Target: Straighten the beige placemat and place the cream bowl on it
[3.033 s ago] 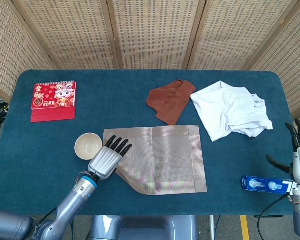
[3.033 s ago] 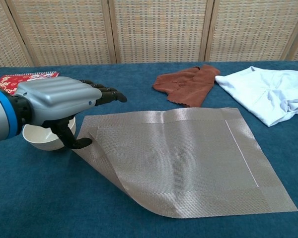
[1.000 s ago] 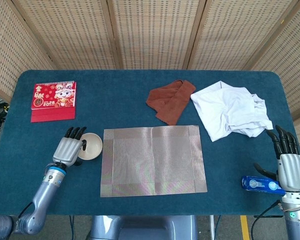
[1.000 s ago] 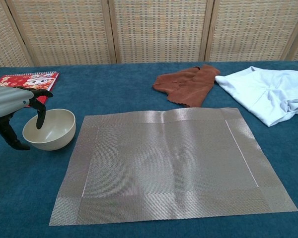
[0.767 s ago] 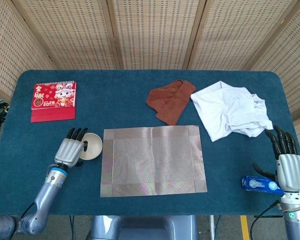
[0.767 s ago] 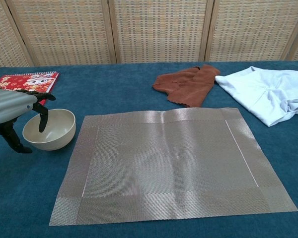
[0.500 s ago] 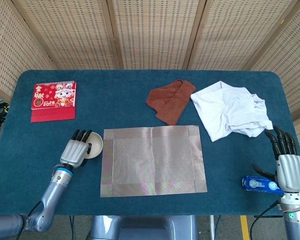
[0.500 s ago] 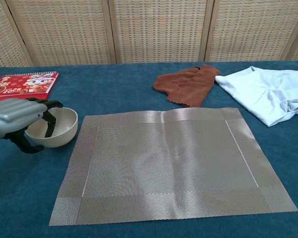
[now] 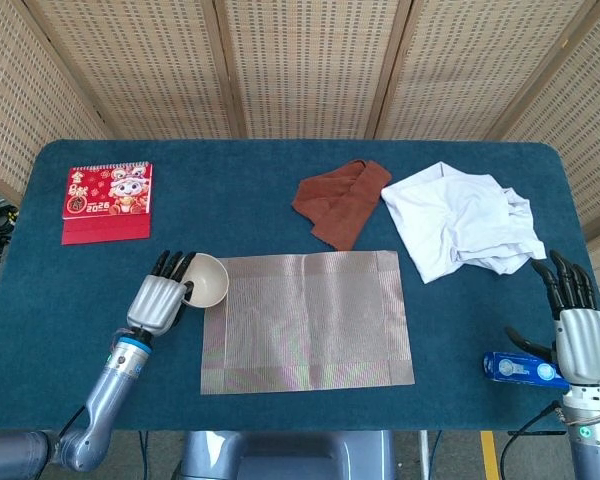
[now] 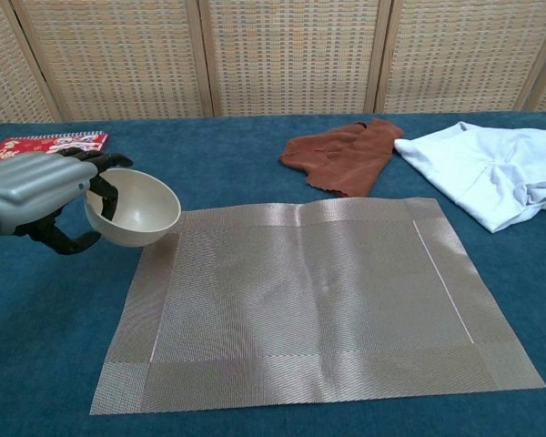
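The beige placemat [image 9: 308,320] [image 10: 309,296] lies flat and square on the blue table, near the front middle. My left hand [image 9: 158,300] [image 10: 38,196] grips the cream bowl [image 9: 208,282] [image 10: 136,211] by its left rim, fingers inside and thumb under it. The bowl is lifted off the table, tilted, and hangs over the mat's far left corner. My right hand [image 9: 574,330] is at the table's right front edge with fingers spread, holding nothing; the chest view does not show it.
A red calendar [image 9: 108,202] [image 10: 41,145] lies at the far left. A brown cloth [image 9: 342,202] [image 10: 346,153] and a white crumpled shirt [image 9: 465,220] [image 10: 491,173] lie beyond the mat. A blue tube [image 9: 523,369] sits beside my right hand.
The mat's folded corner was flattened earlier. My left hand then closed on the bowl, lifted it and carried it right, up to the mat's left corner. The right hand shifted a little to the left.
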Robot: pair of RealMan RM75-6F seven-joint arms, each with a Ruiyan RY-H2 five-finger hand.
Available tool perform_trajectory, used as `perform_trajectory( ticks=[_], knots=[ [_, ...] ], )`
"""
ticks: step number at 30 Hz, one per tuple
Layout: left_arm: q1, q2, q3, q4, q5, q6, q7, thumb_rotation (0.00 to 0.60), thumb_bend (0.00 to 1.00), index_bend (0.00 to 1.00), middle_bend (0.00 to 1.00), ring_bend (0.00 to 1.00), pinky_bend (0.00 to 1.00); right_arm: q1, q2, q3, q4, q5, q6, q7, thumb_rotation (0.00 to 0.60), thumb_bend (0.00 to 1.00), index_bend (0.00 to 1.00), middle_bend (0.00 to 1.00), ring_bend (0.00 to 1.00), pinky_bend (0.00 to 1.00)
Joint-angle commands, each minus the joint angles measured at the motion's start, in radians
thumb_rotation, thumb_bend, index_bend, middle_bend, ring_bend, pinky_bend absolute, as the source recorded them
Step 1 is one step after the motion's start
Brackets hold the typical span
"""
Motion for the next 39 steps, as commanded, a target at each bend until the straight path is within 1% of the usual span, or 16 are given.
perform_trajectory(
  ticks=[1, 7, 12, 19, 24, 27, 35, 36, 38, 39],
  knots=[
    [-0.008, -0.008, -0.018, -0.016, 0.034, 0.012, -0.013, 0.600, 0.63, 0.67, 0.00, 0.00, 0.00, -0.001, 0.001, 0.000, -0.001, 0.000, 0.001, 0.001, 0.600, 0.29, 0.15, 0.00, 0.00, 0.00],
    [-0.035, -0.059, -0.053, 0.009, 0.043, -0.006, -0.016, 0.600, 0.62, 0.67, 0.00, 0.00, 0.00, -0.003, 0.004, 0.004, -0.003, 0.003, 0.006, 0.005, 0.600, 0.29, 0.15, 0.00, 0.00, 0.00],
    [-0.084, -0.147, -0.082, 0.070, 0.050, -0.051, -0.010, 0.600, 0.62, 0.67, 0.00, 0.00, 0.00, -0.002, 0.010, 0.009, -0.004, 0.014, 0.002, 0.015, 0.600, 0.29, 0.15, 0.00, 0.00, 0.00],
    [-0.151, -0.257, -0.118, 0.122, 0.054, -0.097, 0.024, 0.600, 0.62, 0.66, 0.00, 0.00, 0.00, -0.007, 0.022, 0.027, -0.002, 0.042, 0.002, 0.047, 0.600, 0.29, 0.15, 0.00, 0.00, 0.00],
    [-0.174, -0.299, -0.120, 0.144, 0.046, -0.116, 0.048, 0.600, 0.61, 0.65, 0.00, 0.00, 0.00, -0.009, 0.031, 0.035, -0.003, 0.054, 0.001, 0.070, 0.600, 0.29, 0.15, 0.00, 0.00, 0.00],
    [-0.188, -0.329, -0.120, 0.175, 0.041, -0.130, 0.059, 0.600, 0.60, 0.64, 0.00, 0.00, 0.00, -0.010, 0.035, 0.037, -0.002, 0.060, -0.004, 0.081, 0.600, 0.29, 0.15, 0.00, 0.00, 0.00],
    [-0.204, -0.395, -0.118, 0.259, 0.047, -0.150, 0.030, 0.600, 0.58, 0.64, 0.00, 0.00, 0.00, -0.010, 0.037, 0.037, -0.003, 0.061, -0.008, 0.086, 0.600, 0.29, 0.15, 0.00, 0.00, 0.00],
    [-0.205, -0.399, -0.118, 0.265, 0.050, -0.150, 0.023, 0.600, 0.57, 0.64, 0.00, 0.00, 0.00, -0.009, 0.037, 0.037, -0.003, 0.061, -0.009, 0.085, 0.600, 0.29, 0.15, 0.00, 0.00, 0.00],
    [-0.204, -0.405, -0.116, 0.272, 0.053, -0.151, 0.014, 0.600, 0.52, 0.62, 0.00, 0.00, 0.00, -0.010, 0.037, 0.037, -0.003, 0.062, -0.009, 0.084, 0.600, 0.29, 0.15, 0.00, 0.00, 0.00],
    [-0.204, -0.406, -0.115, 0.274, 0.055, -0.151, 0.011, 0.600, 0.46, 0.60, 0.00, 0.00, 0.00, -0.010, 0.037, 0.037, -0.003, 0.062, -0.009, 0.084, 0.600, 0.29, 0.15, 0.00, 0.00, 0.00]
  ],
)
